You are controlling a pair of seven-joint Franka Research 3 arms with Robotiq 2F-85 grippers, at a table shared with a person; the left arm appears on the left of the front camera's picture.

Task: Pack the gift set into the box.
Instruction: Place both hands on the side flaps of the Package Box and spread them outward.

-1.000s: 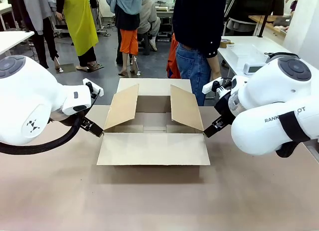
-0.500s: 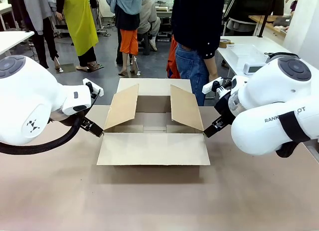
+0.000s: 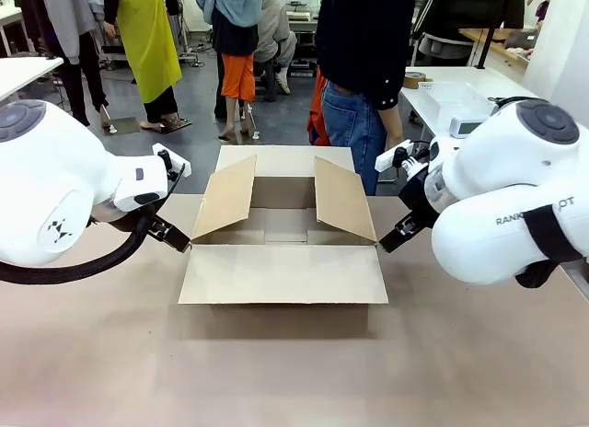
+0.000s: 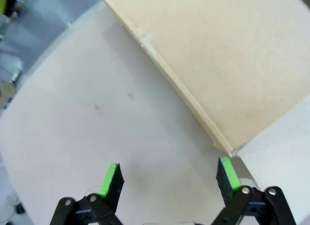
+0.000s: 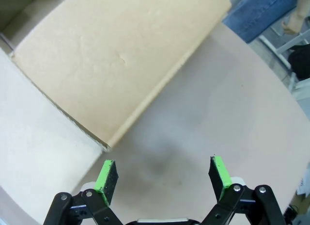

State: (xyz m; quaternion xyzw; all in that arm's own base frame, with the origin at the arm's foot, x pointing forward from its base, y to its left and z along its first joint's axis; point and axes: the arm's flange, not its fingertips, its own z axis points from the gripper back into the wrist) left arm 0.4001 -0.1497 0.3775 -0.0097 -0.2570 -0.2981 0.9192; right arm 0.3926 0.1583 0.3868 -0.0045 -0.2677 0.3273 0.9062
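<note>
The brown cardboard box (image 3: 282,226) stands open in the middle of the table, its side flaps raised and its near flap lying flat. Nothing shows inside it. The gift set is out of view. My left gripper (image 4: 167,176) hangs open just off the box's left front corner, with the left flap (image 4: 218,65) ahead of it. Beside the right front corner my right gripper (image 5: 163,174) is open too, facing the right flap (image 5: 116,60). Both have nothing between their fingers. In the front view the left gripper (image 3: 170,234) and right gripper (image 3: 396,236) flank the box.
A person in a dark top and jeans (image 3: 363,77) stands at the far side, behind the box. A white side table (image 3: 460,100) with a clear bin stands at the back right. Bare tabletop (image 3: 294,372) lies in front of the box.
The right arm has shifted very slightly to the right. The box and the left arm have not moved.
</note>
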